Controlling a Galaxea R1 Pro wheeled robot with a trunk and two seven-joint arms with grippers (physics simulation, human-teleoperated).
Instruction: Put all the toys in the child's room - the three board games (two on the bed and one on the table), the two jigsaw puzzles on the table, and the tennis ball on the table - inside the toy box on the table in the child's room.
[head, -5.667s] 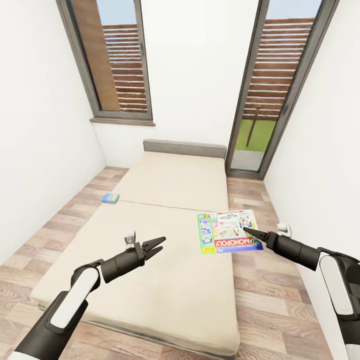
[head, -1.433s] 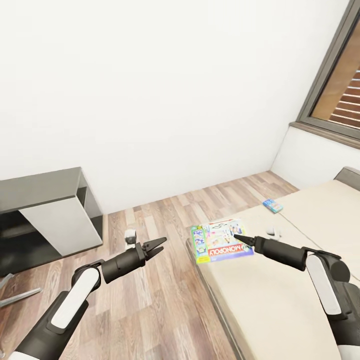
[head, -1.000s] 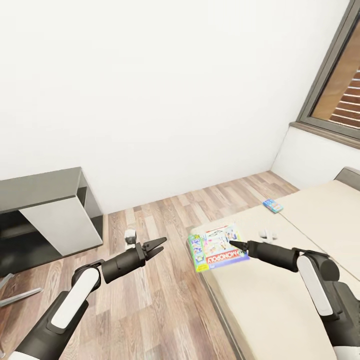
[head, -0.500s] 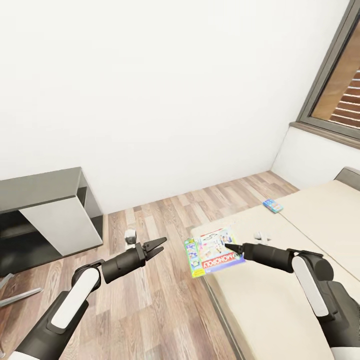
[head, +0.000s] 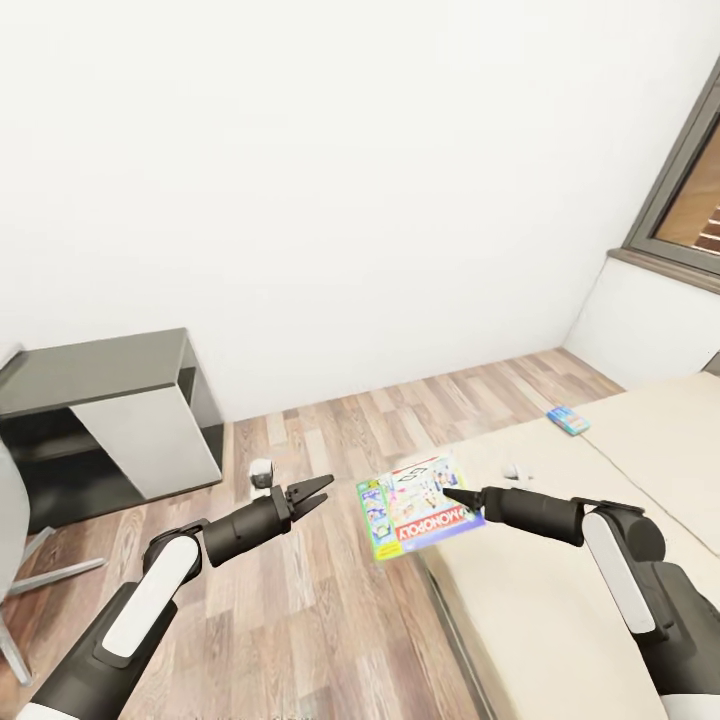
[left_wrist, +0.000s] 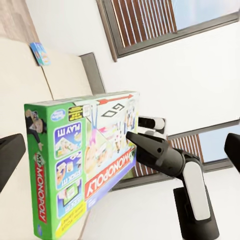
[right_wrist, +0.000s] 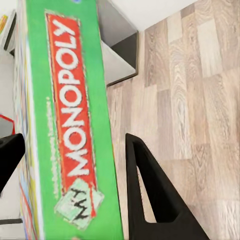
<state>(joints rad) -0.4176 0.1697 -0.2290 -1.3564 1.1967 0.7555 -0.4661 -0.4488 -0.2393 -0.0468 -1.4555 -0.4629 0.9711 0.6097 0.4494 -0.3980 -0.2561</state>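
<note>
A: What do we see, from the largest element down?

B: We see a white wall, then the wood floor (head: 330, 600) and the beige bed (head: 560, 600) at the right of the head view. A dark shelf unit (head: 110, 420) stands against the wall at the left, and a window frame (head: 680, 200) cuts the upper right corner.

A: And our arms?

B: Our right arm reaches forward over the bed's edge. Its right tool (head: 447, 494) is closed on the Monopoly board game (head: 415, 505), gripping one edge of the box. The box is held off the bed, tilted, projecting past the mattress corner above the floor. In the right wrist view the box (right_wrist: 65, 130) sits between the two fingers (right_wrist: 150, 195), its green side and red title panel facing the camera.

A: The left arm?

B: Our left tool (head: 312, 493) hangs over the floor beside the box, apart from it, its jaws spread and holding nothing. In the left wrist view we see the box face (left_wrist: 85, 165) with the right tool (left_wrist: 131, 136) on it.

A: Anything smaller?

B: A small blue box (head: 568, 419) lies on the bed's far edge, well apart from the tools.
</note>
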